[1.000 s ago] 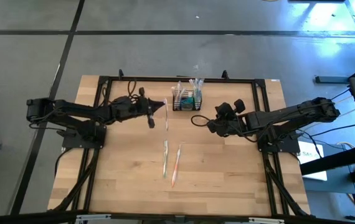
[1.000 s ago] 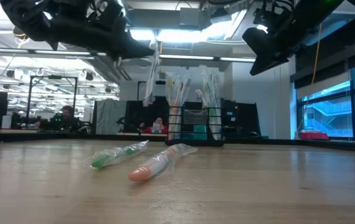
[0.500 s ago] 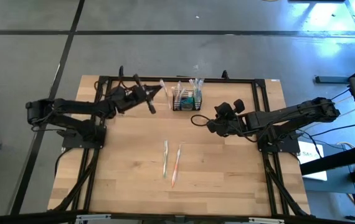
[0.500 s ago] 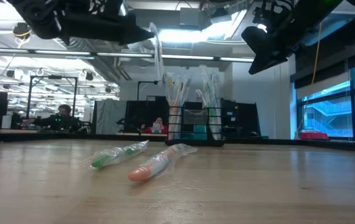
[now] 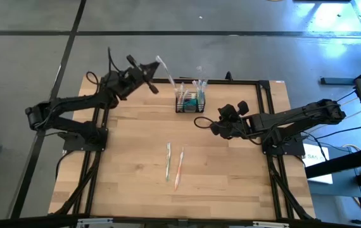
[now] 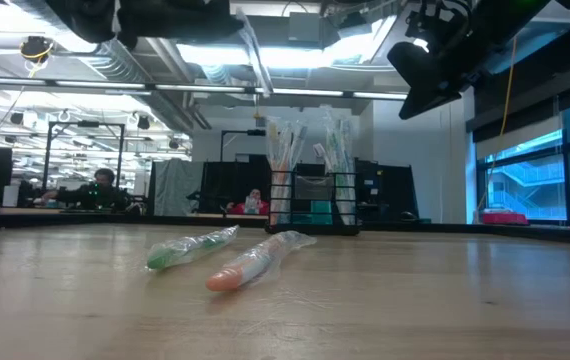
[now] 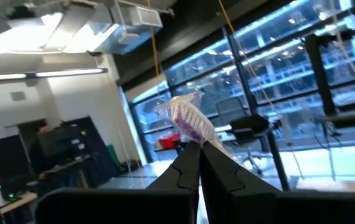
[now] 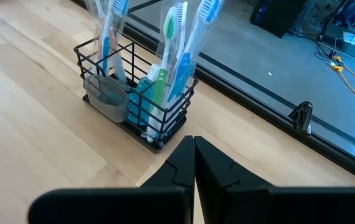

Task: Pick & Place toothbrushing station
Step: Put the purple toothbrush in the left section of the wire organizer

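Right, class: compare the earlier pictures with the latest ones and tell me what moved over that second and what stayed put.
The left gripper, shut on a wrapped toothbrush, swung toward the table's far edge and rose, carrying the brush from beside the caddy to up behind it. Nothing was let go. The right gripper, shut and empty, stayed hovering near the caddy, and the two wrapped toothbrushes on the table did not move.
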### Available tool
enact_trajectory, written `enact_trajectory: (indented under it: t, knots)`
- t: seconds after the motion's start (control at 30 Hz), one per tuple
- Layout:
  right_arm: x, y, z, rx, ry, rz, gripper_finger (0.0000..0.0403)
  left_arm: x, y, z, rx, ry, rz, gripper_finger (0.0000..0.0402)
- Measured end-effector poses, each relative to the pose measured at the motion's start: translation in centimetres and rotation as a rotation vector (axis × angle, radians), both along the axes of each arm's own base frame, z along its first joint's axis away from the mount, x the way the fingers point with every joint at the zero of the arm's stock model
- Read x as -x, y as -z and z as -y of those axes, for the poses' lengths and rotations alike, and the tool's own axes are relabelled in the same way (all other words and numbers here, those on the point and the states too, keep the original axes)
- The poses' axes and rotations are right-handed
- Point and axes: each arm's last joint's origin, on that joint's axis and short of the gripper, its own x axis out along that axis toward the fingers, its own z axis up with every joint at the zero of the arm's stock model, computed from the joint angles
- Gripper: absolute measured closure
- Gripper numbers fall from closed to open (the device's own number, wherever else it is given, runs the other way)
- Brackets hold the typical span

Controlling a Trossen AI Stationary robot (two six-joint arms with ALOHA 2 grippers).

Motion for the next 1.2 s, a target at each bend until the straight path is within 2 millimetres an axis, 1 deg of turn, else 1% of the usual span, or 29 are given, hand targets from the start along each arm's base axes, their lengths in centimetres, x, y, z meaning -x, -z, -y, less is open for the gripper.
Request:
enact_trajectory:
  t: [0.1,0.2,0.4,0.5,0.6,0.8,0.97,1.2]
  knots:
    - [-0.1,-0.1,0.0,0.003,0.000,0.008,0.0394,-0.4,-0.5,-0.8,-0.010,0.002,0.002,0.0400]
    - [-0.3,-0.2,0.0,0.016,-0.011,0.020,0.0394,-1.5,-0.6,-1.9,-0.022,0.014,-0.019,0.0400]
    - [-0.6,-0.4,-0.1,0.016,-0.041,0.024,0.0394,-4.9,1.0,-4.8,-0.068,-0.078,-0.158,0.0400]
    - [-0.6,-0.4,-0.1,0.015,-0.042,0.023,0.0394,-6.0,1.3,-5.9,-0.075,-0.094,-0.178,0.0400]
    - [-0.6,-0.4,-0.1,0.014,-0.045,0.020,0.0394,-6.6,1.5,-6.7,-0.063,-0.092,-0.180,0.0400]
    - [-0.6,-0.3,-0.2,0.000,-0.058,0.016,0.0394,-7.0,2.9,-7.3,-0.014,-0.085,-0.256,0.0400]
    - [-0.8,0.0,-0.3,0.001,-0.061,0.003,0.0394,-7.1,3.6,-7.3,0.021,-0.062,-0.323,0.0400]
    - [-0.9,0.3,-0.3,0.006,-0.062,-0.012,0.0394,-7.2,4.4,-7.1,0.074,0.006,-0.373,0.0400]
